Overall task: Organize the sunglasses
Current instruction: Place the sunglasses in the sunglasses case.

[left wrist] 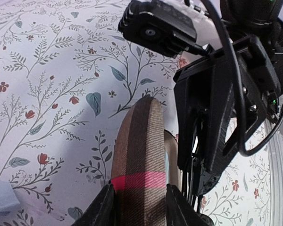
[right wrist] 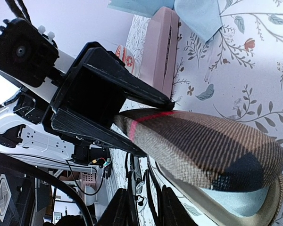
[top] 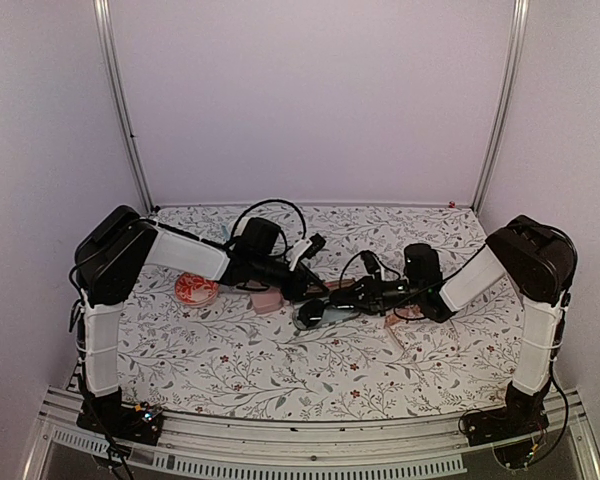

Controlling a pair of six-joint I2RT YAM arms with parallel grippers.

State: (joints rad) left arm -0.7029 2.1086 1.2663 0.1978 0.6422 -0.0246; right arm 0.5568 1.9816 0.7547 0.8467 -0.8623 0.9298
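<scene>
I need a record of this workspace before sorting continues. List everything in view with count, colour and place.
brown case: one, brown plaid with a red band, open, held mid-table.
pink case: one, pink, left of the brown case.
blue cloth: one, light blue, by the pink case.
round dish: one, red-and-white, far left.
dark sunglasses: one pair, dark frame, just nearer than the brown case.
pale sunglasses: one pair, pinkish, under the right arm, mostly hidden.
table: one, white floral cover.
left gripper: one, black, clamped on the red band.
right gripper: one, black, at the case's open end; grip unclear.
</scene>
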